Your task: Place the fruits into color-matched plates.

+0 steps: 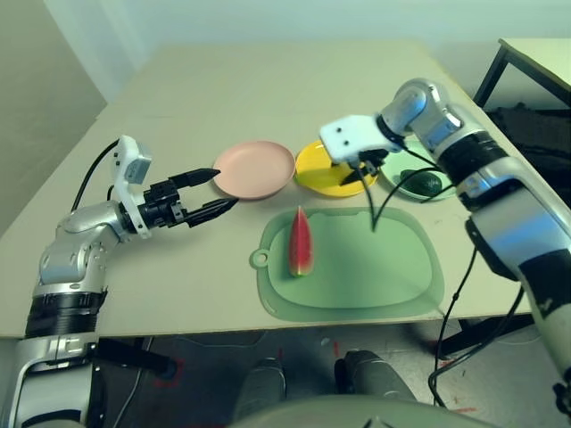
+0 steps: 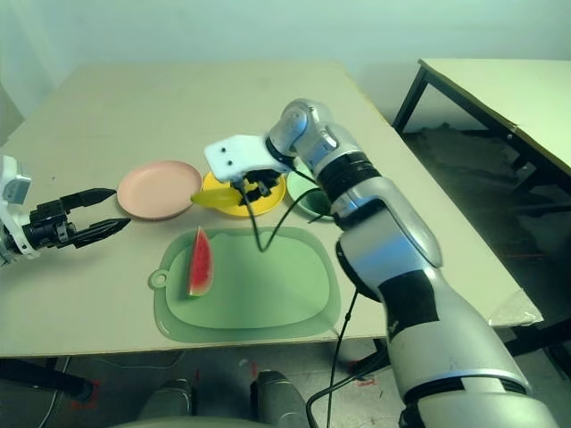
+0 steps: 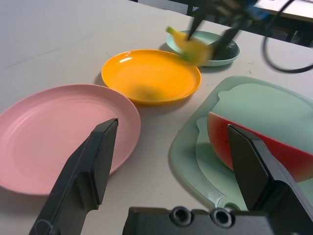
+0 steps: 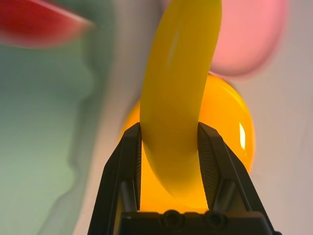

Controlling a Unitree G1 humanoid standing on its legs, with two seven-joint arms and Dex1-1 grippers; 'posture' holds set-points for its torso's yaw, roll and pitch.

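Observation:
My right gripper (image 2: 251, 189) is shut on the curved yellow banana (image 4: 179, 93) and holds it just above the yellow plate (image 1: 323, 169). The red watermelon wedge (image 1: 301, 242) lies on its side on the pale green cutting board (image 1: 393, 267). On the mint green plate (image 1: 403, 185) at the right rests the dark green avocado (image 1: 427, 182). The pink plate (image 1: 254, 168) is bare. Left of the pink plate, my left gripper (image 1: 223, 188) hovers open, nothing between its fingers (image 3: 90, 166), pointing toward the plates.
The three plates sit in a row behind the cutting board, close together. A black cable (image 1: 379, 201) hangs from my right wrist over the board. Another table (image 2: 500, 89) stands at the right.

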